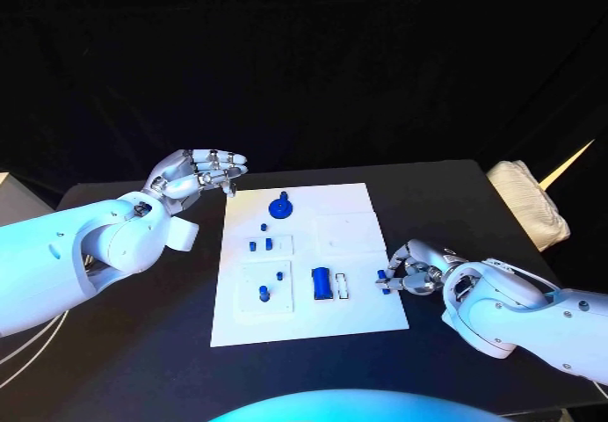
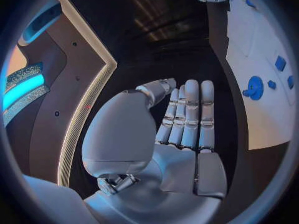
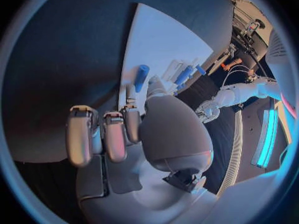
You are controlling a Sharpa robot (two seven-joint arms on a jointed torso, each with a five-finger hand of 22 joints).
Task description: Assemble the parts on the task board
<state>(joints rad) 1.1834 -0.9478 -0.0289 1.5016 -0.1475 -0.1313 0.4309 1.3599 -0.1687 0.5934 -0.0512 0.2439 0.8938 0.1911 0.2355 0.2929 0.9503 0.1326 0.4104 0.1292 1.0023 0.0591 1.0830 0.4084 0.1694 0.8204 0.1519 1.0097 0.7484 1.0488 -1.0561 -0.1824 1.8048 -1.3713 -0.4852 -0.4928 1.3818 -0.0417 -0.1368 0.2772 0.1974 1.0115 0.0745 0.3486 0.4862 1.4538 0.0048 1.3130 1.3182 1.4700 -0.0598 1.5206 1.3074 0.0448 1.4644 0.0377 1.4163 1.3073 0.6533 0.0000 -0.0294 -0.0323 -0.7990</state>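
Between the right hand (image 1: 408, 274) fingertips (image 3: 115, 134) a small blue peg (image 1: 383, 281) sits at the task board (image 1: 361, 321) edge, a blue block (image 1: 322, 283) beyond. Bare worktop (image 1: 126, 369) lies below the raised left hand (image 1: 203, 171) fingers (image 2: 190, 117).

No text, label, brand, number or sign can be read anywhere.
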